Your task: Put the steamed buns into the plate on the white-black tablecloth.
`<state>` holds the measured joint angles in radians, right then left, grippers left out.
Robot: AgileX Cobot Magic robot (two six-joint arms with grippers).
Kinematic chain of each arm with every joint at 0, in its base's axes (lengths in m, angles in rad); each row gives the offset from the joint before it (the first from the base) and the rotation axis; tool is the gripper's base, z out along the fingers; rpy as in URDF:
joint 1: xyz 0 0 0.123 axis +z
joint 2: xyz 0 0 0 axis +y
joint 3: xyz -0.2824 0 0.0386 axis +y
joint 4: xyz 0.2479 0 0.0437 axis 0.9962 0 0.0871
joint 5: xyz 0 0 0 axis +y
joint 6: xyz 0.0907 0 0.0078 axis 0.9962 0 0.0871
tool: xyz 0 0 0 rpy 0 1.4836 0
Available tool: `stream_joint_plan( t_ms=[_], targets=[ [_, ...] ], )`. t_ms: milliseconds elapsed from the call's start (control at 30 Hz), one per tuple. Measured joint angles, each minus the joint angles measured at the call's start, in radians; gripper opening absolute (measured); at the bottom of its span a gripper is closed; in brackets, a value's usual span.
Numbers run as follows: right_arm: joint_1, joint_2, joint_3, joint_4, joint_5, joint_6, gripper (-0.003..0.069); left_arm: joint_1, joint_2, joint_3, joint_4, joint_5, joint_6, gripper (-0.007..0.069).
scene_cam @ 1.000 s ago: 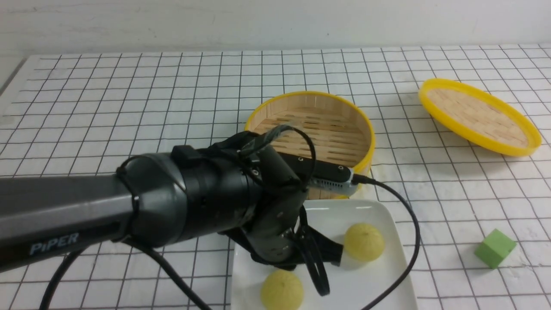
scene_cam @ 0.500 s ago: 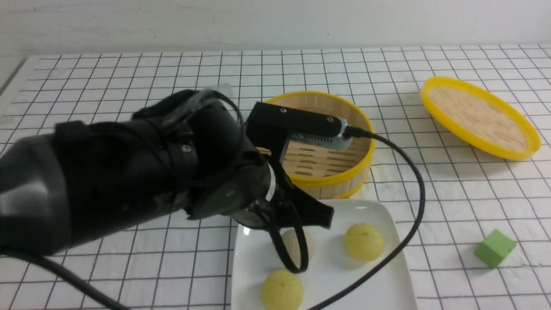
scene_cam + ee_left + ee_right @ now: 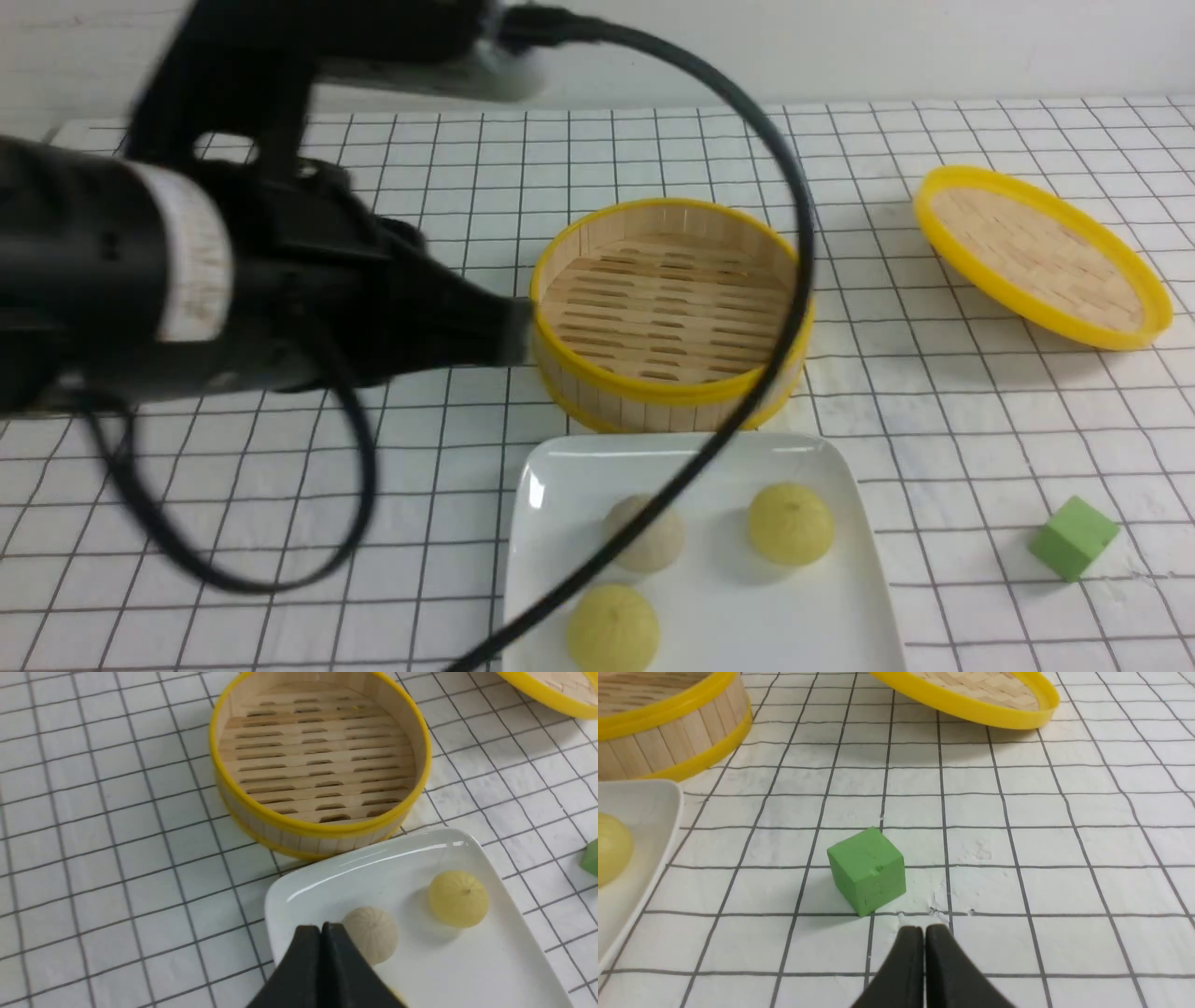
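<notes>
Three steamed buns lie on the white plate (image 3: 840,485) at the near middle of the white-black tablecloth (image 3: 934,392): an off-white bun (image 3: 644,534) and two pale yellow ones (image 3: 790,523) (image 3: 611,627). My left gripper (image 3: 515,333) hangs shut and empty above the cloth, left of the steamer basket. In the left wrist view its tips (image 3: 322,927) are pressed together over the plate's (image 3: 373,858) edge, beside the off-white bun (image 3: 371,933), with a yellow bun (image 3: 458,898) further along. My right gripper (image 3: 924,928) is shut and empty, low over the cloth beside a green cube.
An empty yellow-rimmed bamboo steamer basket (image 3: 667,308) stands just behind the plate. Its woven lid (image 3: 1041,252) lies tilted at the far right. A green cube (image 3: 1074,537) (image 3: 867,877) sits right of the plate. The left arm's black cable loops across the plate's back left part.
My left arm has lifted off the plate and pulled back to the left. The off-white bun it covered now lies bare on the plate.
</notes>
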<state>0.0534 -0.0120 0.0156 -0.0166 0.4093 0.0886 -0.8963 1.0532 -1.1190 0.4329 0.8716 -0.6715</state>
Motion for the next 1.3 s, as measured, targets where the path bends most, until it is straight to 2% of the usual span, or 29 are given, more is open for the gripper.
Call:
stream_joint_plan(
  t_ms=[133, 267, 367, 400, 433, 500, 667, 800, 1133, 1200, 1300],
  targets=[
    [0.000, 0.000, 0.001, 0.000, -0.002, 0.000, 0.0038, 0.000, -0.169, 0.043, 0.010, 0.103, 0.000, 0.0002],
    [0.000, 0.000, 0.001, 0.000, -0.002, 0.000, 0.0046, 0.000, -0.322, 0.206, 0.012, 0.072, -0.009, 0.0002],
    [0.000, 0.000, 0.001, 0.000, -0.002, 0.000, 0.0050, 0.000, -0.438, 0.409, 0.060, -0.152, -0.087, 0.0002],
    [0.000, 0.000, 0.001, 0.000, -0.002, 0.000, 0.0051, 0.000, -0.445, 0.422, 0.065, -0.170, -0.095, 0.0002],
    [0.000, 0.000, 0.001, 0.000, -0.002, 0.000, 0.0053, 0.000, -0.493, 0.499, 0.109, -0.315, -0.171, 0.0002],
    [0.000, 0.000, 0.001, 0.000, -0.002, 0.000, 0.0057, 0.000, -0.547, 0.609, 0.172, -0.506, -0.283, 0.0002],
    [-0.001, 0.000, 0.001, 0.000, -0.002, 0.000, 0.0065, 0.000, -0.577, 0.723, 0.263, -0.709, -0.406, 0.0006],
    [-0.004, 0.000, 0.001, 0.000, -0.002, 0.000, 0.0072, 0.000, -0.576, 0.779, 0.312, -0.712, -0.426, 0.0012],
    [-0.005, 0.000, 0.001, 0.000, -0.002, 0.000, 0.0083, 0.000, -0.576, 0.798, 0.318, -0.655, -0.489, 0.0020],
    [-0.005, 0.000, 0.001, 0.000, -0.002, 0.000, 0.0087, 0.007, -0.588, 0.798, 0.272, -0.618, -0.441, 0.0019],
    [-0.005, 0.000, 0.001, 0.000, -0.002, 0.000, 0.0093, 0.087, -0.635, 0.798, 0.059, -0.515, -0.257, 0.0020]
  ],
)
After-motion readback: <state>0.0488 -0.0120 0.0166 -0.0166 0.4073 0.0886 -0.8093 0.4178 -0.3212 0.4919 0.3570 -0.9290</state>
